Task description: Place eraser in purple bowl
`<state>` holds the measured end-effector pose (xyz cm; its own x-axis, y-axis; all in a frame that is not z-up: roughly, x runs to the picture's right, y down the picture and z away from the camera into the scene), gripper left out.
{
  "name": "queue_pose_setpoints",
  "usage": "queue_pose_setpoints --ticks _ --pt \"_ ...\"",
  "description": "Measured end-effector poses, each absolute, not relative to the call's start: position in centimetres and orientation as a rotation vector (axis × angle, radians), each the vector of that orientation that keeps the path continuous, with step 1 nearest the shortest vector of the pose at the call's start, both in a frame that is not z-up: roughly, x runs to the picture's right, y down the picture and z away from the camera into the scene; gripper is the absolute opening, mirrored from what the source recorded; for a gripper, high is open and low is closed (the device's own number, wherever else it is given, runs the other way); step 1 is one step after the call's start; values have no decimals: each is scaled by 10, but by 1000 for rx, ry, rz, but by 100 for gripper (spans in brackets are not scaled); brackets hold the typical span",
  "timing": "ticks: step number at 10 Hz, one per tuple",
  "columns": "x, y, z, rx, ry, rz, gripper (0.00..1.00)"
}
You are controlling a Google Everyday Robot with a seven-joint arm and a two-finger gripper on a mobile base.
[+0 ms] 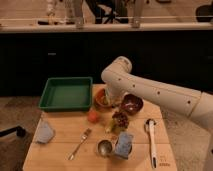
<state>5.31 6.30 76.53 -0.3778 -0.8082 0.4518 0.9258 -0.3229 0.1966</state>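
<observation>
The purple bowl (133, 104) sits on the wooden table (55, 152), right of the orange bowl (101, 100). My white arm reaches in from the right and bends down at its elbow. The gripper (114, 102) hangs high between the two bowls, close to the purple bowl's left rim. I cannot make out the eraser anywhere; it may be hidden at the gripper.
A green tray (66, 93) lies at the table's back left. Nearer the front are an orange ball (93, 116), a dark clustered object (119, 120), a fork (80, 143), a small metal cup (104, 147), a blue-grey cloth (124, 145) and a white-handled utensil (151, 140). A pale bluish object (44, 133) sits at the left edge.
</observation>
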Motion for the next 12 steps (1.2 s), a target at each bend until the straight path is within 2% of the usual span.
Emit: queue_pose_setpoints --ticks 12 --pt "57 59 768 -347 -499 -1876 0"
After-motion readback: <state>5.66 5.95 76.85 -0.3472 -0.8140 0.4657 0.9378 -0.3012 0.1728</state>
